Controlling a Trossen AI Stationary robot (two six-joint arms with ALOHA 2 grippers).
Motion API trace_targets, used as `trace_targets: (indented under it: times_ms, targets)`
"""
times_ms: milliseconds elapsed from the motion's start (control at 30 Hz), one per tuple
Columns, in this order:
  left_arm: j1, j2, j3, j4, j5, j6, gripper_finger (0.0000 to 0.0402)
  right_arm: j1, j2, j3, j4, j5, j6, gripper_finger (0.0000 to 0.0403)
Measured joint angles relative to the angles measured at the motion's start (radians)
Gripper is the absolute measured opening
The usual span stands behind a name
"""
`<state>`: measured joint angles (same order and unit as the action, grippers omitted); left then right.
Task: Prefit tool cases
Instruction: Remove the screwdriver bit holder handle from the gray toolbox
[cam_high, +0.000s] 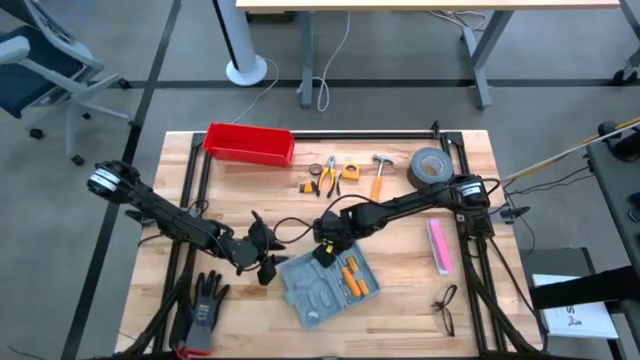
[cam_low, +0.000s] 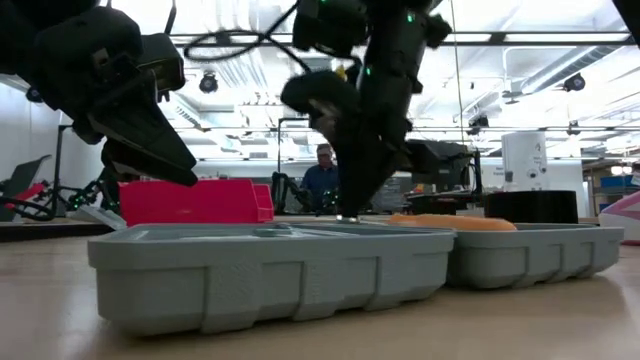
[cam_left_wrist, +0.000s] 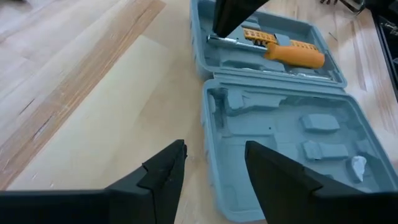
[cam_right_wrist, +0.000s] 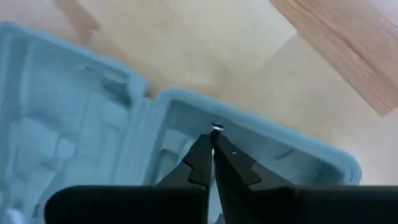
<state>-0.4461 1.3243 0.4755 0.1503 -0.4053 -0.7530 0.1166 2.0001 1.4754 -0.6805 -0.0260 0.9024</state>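
as laid open, one tool case (cam_high: 327, 283)

Case: grey-blue plastic tool case (cam_high: 327, 284), hinged, lying open flat
Place: near table edge, centre
Interior: moulded slots (one half holds orange-handled tools; the other half has none)

Open tool case (cam_high: 326, 283) between gloves (cam_high: 203, 308) and glasses (cam_high: 446, 309)

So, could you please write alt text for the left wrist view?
An open grey-blue tool case lies on the wooden table, with an orange-handled tool in its far half. The left gripper hovers open at its near edge.
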Motion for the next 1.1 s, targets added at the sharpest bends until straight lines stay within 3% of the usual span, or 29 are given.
trace_targets:
  times_ms: [300,433,667,900,1100]
  targets:
    - [0.0,0.0,0.0,0.0,0.004,-0.004,0.0182,0.049,-0.037,0.038,-0.057,0.005,0.01,0.0]
    - [0.0,0.0,0.0,-0.001,0.004,-0.004,0.0178,0.098,-0.037,0.036,-0.133,-0.074,0.084,0.0008]
    - [0.0,0.0,0.0,0.0,0.005,-0.004,0.0181,0.195,-0.038,0.036,-0.154,-0.079,0.213,0.006]
    - [0.0,0.0,0.0,0.0,0.005,-0.004,0.0192,0.194,0.002,0.036,-0.154,-0.06,0.252,0.0126]
    - [0.0,0.0,0.0,0.0,0.006,-0.008,0.0188,0.191,0.032,0.034,-0.154,-0.052,0.245,0.0156]
